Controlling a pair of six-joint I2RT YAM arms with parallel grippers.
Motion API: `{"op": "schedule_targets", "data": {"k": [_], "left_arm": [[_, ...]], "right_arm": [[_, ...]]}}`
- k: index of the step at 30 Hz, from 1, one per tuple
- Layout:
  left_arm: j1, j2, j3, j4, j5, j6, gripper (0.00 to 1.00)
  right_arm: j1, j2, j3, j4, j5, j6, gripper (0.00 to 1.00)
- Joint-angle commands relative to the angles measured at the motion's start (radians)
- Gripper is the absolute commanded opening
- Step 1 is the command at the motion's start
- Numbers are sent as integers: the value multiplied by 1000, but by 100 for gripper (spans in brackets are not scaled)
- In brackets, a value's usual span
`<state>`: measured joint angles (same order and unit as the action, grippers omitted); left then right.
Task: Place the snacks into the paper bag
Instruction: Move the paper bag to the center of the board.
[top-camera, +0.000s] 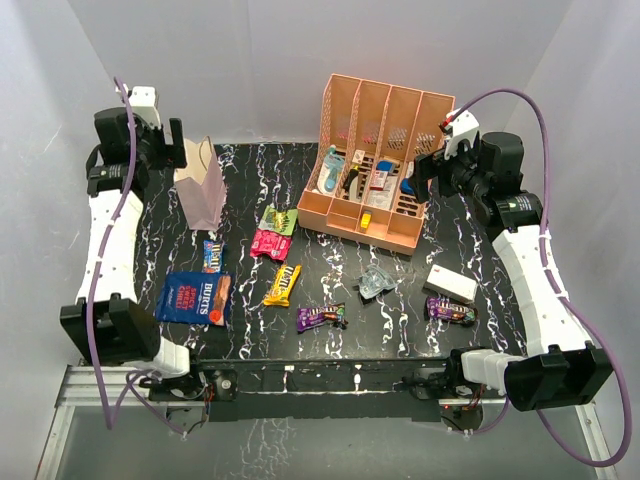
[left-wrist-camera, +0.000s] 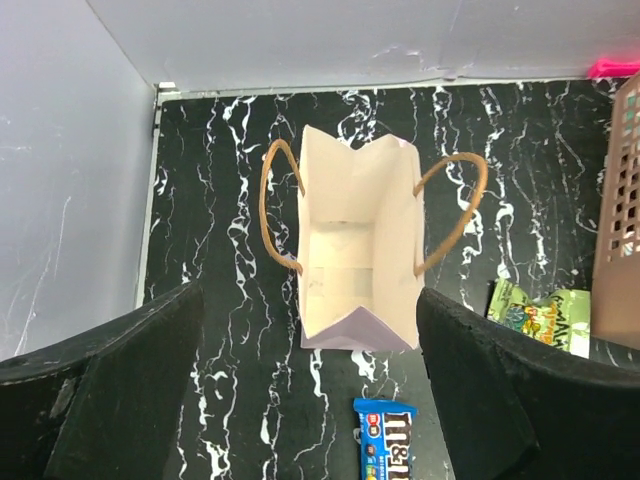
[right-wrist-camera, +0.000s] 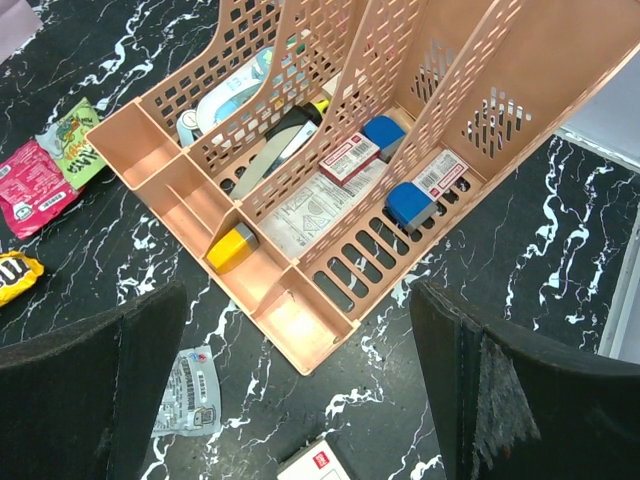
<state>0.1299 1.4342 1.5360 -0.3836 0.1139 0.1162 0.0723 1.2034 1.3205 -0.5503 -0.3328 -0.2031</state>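
Note:
The pale pink paper bag (top-camera: 200, 190) stands upright and open at the back left; the left wrist view looks down into it (left-wrist-camera: 358, 250) and it is empty. My left gripper (top-camera: 165, 150) hovers open above it. On the table lie the blue crisp bag (top-camera: 197, 297), a blue packet (top-camera: 213, 256) (left-wrist-camera: 388, 440), green (top-camera: 279, 220), pink (top-camera: 268, 243), yellow (top-camera: 283, 285), two purple wrappers (top-camera: 320, 317) (top-camera: 450, 310) and a clear-silver packet (top-camera: 376, 283) (right-wrist-camera: 190, 392). My right gripper (top-camera: 430, 170) is open and empty at the rack's right side.
The peach slotted rack (top-camera: 375, 165) (right-wrist-camera: 330, 330) holds small tools and stationery at the back right. A white box (top-camera: 450, 284) (right-wrist-camera: 320, 465) lies near the right purple wrapper. White walls close in the back and sides.

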Motion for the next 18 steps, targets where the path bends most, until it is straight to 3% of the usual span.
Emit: {"op": "schedule_targets", "data": {"k": [1, 13, 18], "left_arm": [[8, 70, 79, -74, -30, 6, 81], [33, 295, 167, -86, 15, -26, 61], [36, 320, 128, -37, 38, -19, 49]], "right_arm": [[4, -32, 43, 39, -31, 6, 99], [3, -13, 26, 28, -75, 13, 98], [4, -2, 28, 24, -75, 13, 98]]}}
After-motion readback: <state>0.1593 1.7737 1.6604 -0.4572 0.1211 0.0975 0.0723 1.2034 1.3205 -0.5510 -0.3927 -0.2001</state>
